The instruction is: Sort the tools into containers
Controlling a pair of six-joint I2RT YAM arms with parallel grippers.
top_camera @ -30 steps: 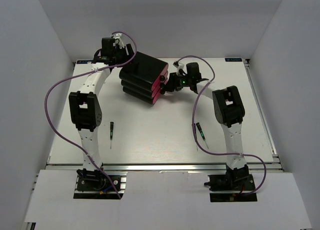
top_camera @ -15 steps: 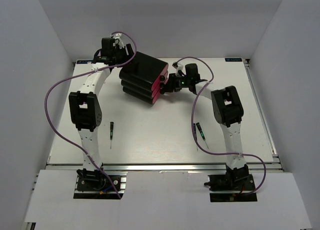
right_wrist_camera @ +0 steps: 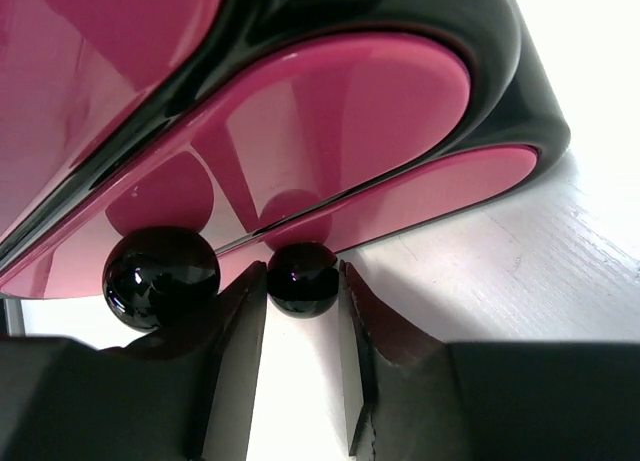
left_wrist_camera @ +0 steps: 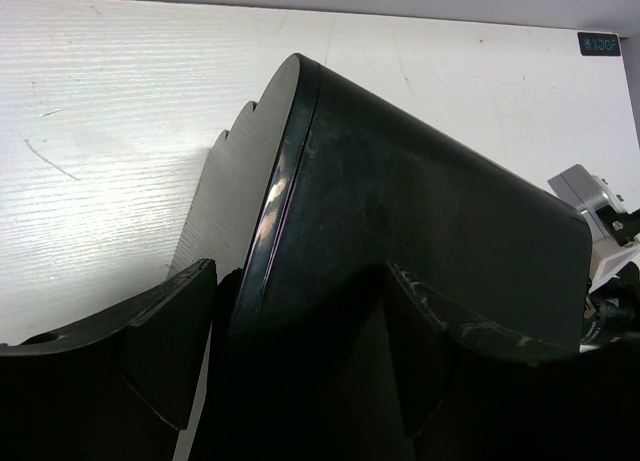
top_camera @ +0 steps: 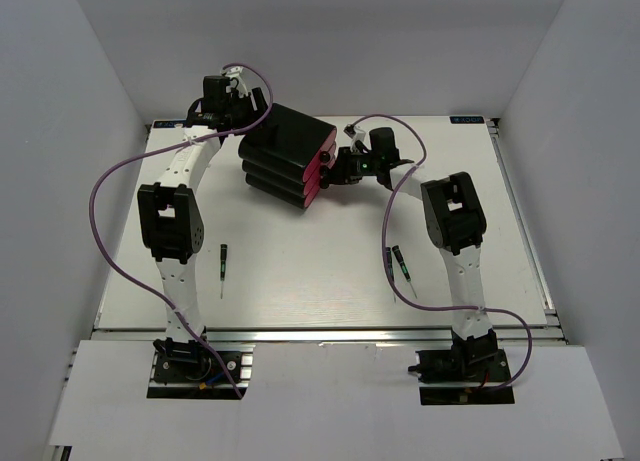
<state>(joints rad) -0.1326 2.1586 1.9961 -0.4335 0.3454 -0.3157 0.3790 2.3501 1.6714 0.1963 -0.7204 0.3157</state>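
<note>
The black box [top_camera: 285, 146] of pink drawers [top_camera: 318, 171] stands at the back middle of the table. My right gripper [top_camera: 335, 171] is at its drawer front. In the right wrist view its fingers [right_wrist_camera: 240, 341] press both sides of one black round knob [right_wrist_camera: 302, 286], so the right gripper [right_wrist_camera: 303, 281] is shut on it. A second knob [right_wrist_camera: 160, 278] sits just left. My left gripper [top_camera: 248, 116] straddles the box's back corner [left_wrist_camera: 400, 201], one finger [left_wrist_camera: 170, 351] outside the wall, the other on top. Three screwdrivers lie on the table.
White walls enclose the table [top_camera: 300, 251] on three sides. Purple cables [top_camera: 110, 181] loop from both arms over the table. The three screwdrivers lie near the front, one near the left arm and two side by side near the right arm.
The right gripper's jaws have narrowed onto the knob, and the right wrist has edged slightly toward the box. The left arm and the box have not moved.
</note>
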